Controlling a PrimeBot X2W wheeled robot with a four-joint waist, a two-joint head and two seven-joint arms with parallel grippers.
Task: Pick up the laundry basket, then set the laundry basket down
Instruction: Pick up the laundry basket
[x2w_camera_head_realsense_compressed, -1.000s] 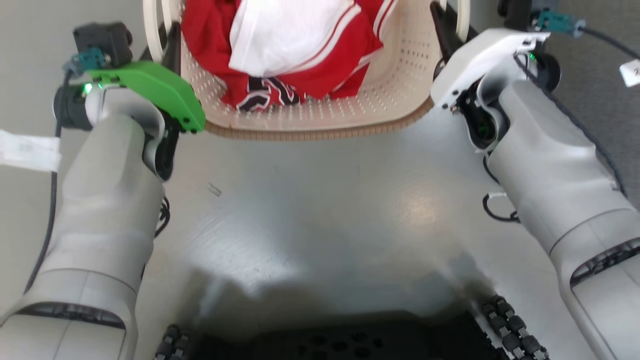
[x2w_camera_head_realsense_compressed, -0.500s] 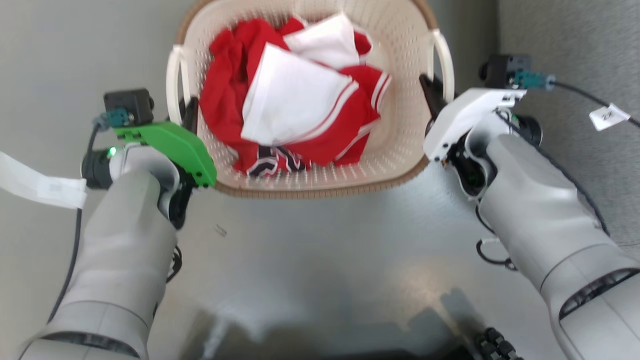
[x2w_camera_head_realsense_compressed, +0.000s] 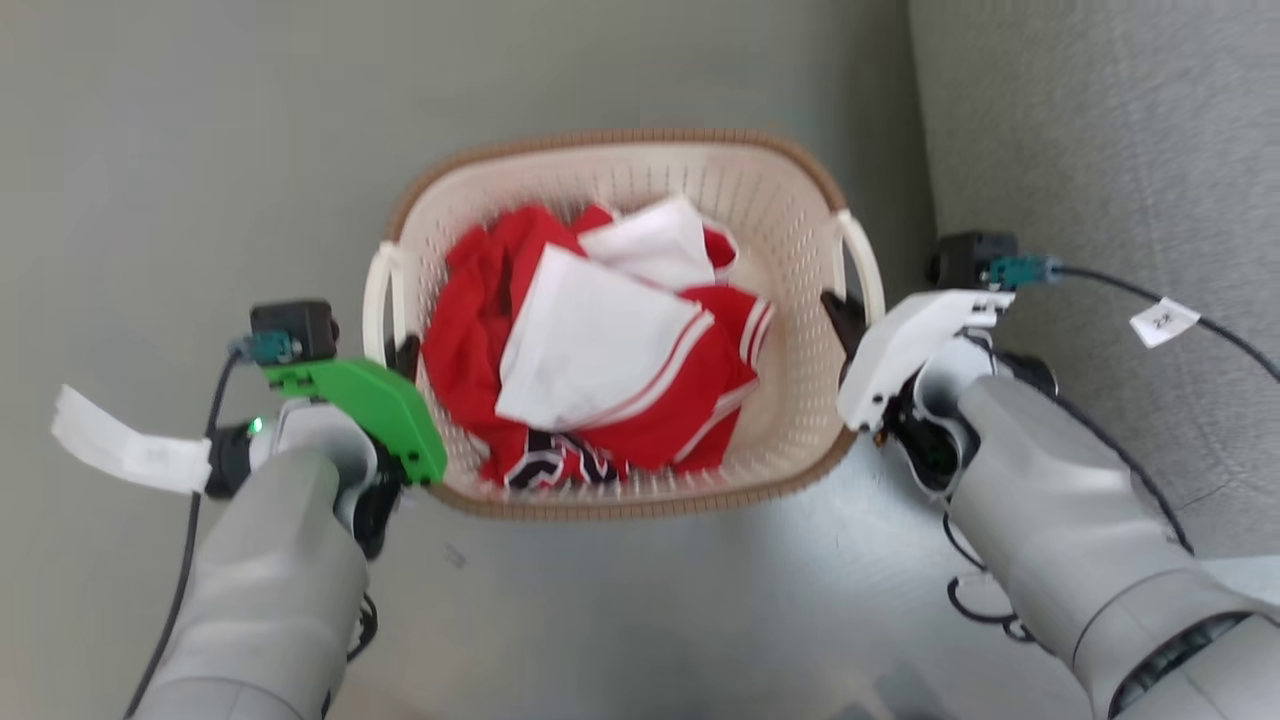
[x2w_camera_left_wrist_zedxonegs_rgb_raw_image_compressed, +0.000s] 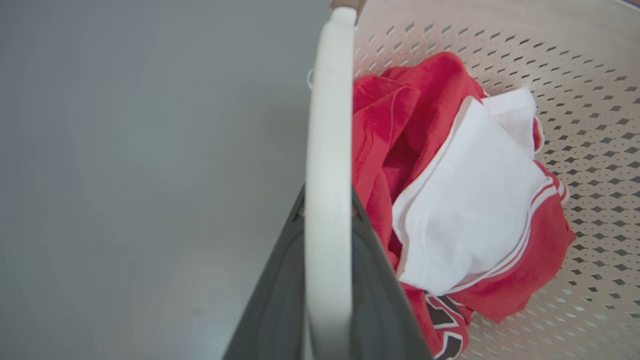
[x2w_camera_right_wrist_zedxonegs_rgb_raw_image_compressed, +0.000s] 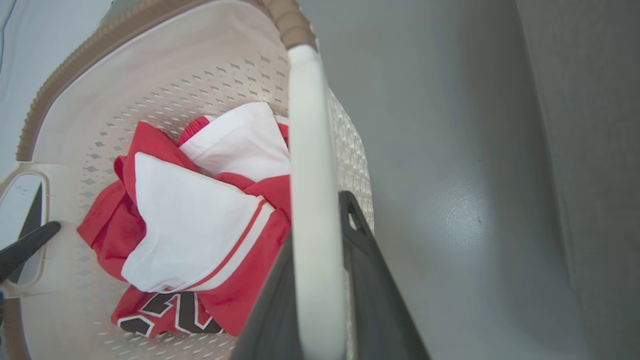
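Beneath clothes (x2w_camera_head_realsense_compressed: 600, 350) (red, white), the laundry basket (x2w_camera_head_realsense_compressed: 700, 180) floor is half-hidden.

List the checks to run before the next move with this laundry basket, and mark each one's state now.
1. left gripper closed on the left handle: ok, clamped in its wrist view.
2. right gripper closed on the right handle: ok, likewise.
3. clothes inside the laundry basket, below its rim: ok.
4. Basket level: ok, the rim looks even in the head view.
5. Basket off the floor: cannot tell.
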